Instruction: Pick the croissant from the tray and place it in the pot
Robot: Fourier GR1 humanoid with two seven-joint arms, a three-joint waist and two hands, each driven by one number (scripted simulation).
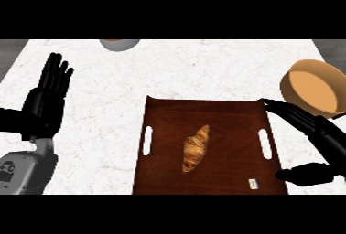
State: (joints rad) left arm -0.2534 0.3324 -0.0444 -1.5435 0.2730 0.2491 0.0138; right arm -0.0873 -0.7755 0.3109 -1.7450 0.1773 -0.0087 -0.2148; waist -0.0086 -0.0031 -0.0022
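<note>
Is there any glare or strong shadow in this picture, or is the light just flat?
Head view: the light is even, with no glare on the white counter; head view: the croissant casts almost no shadow on the brown tray; head view: the black right hand shows little contrast against the tray's dark corner.

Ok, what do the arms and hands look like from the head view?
Both hands are black with long, slender fingers: left hand, right hand. The left forearm is a rounded grey shell with a small dark marking near the view's edge. No cables show.
</note>
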